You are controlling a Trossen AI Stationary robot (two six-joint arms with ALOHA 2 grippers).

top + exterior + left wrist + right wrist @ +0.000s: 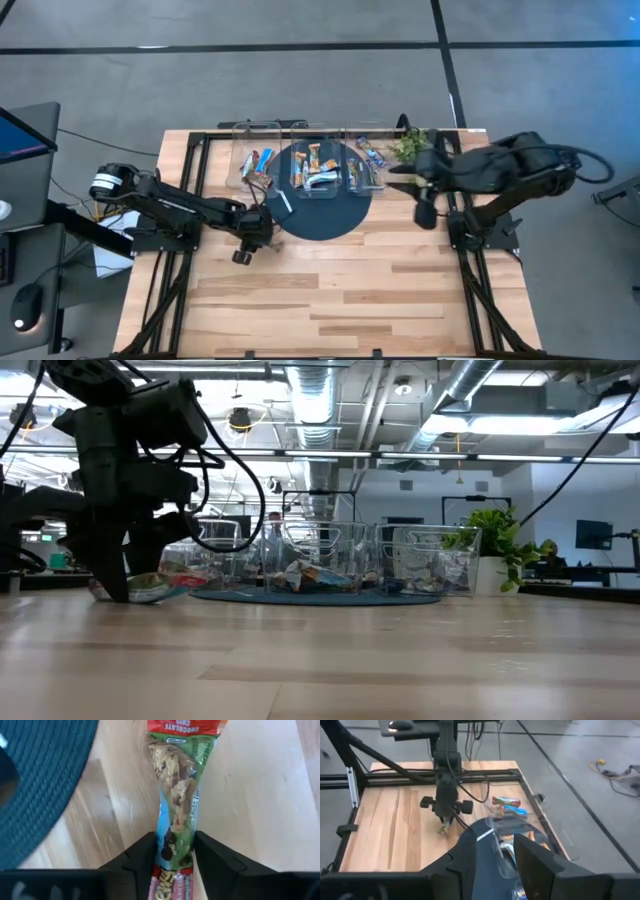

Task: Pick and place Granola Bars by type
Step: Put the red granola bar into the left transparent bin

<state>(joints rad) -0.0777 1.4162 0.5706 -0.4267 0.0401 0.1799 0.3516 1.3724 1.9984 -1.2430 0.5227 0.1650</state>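
My left gripper [256,222] stands on the wood just left of the round dark mat [322,215], shut on a granola bar [177,785] with a green and red wrapper. The low view shows this bar [150,589] beside the fingers at table height. More bars lie in three clear bins: the left bin [256,163], the middle bin [316,172] and the right bin [370,158]. My right gripper [402,180] hovers partly shut beside the right bin, touching nothing; its fingers frame the bins in the right wrist view [496,851]. My left gripper pinches the granola bar between its two fingers near one end [174,842], coming from above with the fingers pointing down. The wrapper narrows where the fingers [145,857] close on it. The bar's free end [186,727] reaches away over the wood; whether it rests there I cannot tell.
A thin white stick [285,203] lies on the mat's left part. A small green plant [410,145] stands right of the bins, close to my right gripper. Black frame rails run along the table's left and right edges. Bare wood lies toward the near edge.
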